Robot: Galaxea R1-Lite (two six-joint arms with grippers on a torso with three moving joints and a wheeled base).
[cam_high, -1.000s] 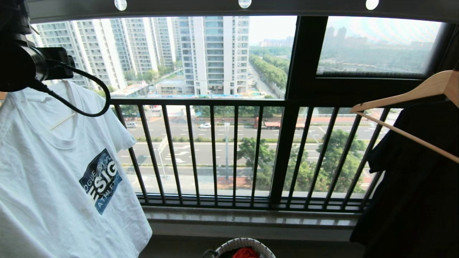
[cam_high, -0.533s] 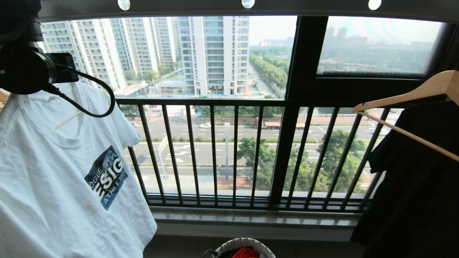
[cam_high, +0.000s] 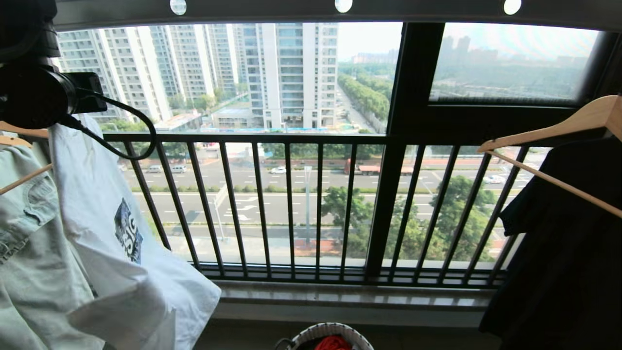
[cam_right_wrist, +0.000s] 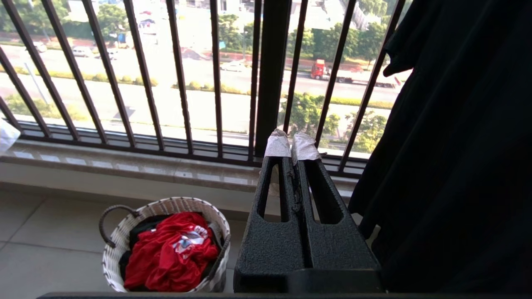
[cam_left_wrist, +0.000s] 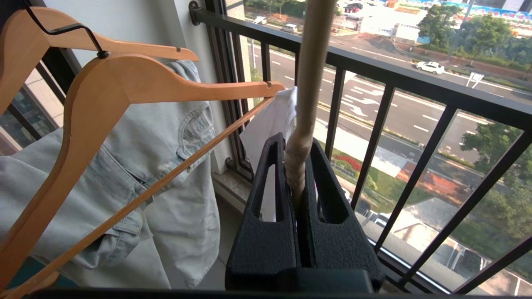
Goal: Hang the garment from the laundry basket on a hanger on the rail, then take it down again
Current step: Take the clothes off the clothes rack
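The white T-shirt garment [cam_high: 112, 233] hangs at the far left, turned nearly edge-on, its blue logo foreshortened. My left gripper [cam_left_wrist: 296, 145] is shut on the cream stem of the hanger [cam_left_wrist: 309, 74], which rises out of the picture; a white fold of the garment [cam_left_wrist: 270, 124] shows just behind the fingers. In the head view only the left arm's black wrist [cam_high: 34, 92] shows, above the shirt. The rail [cam_high: 291, 9] with its round holes runs overhead. The laundry basket [cam_right_wrist: 166, 203] sits on the floor below the sill. My right gripper [cam_right_wrist: 291, 145] hangs low beside it, shut and empty.
A pale denim garment [cam_high: 29, 253] on wooden hangers [cam_left_wrist: 124, 83] hangs close beside the shirt. A black garment [cam_high: 559, 243] on another wooden hanger [cam_high: 549, 129] fills the right. The black railing [cam_high: 291, 204] stands ahead. A red garment [cam_right_wrist: 170, 249] lies in the basket.
The T-shirt has swung from facing me to nearly edge-on, uncovering the denim garment behind it. The overhead rail has shifted slightly.
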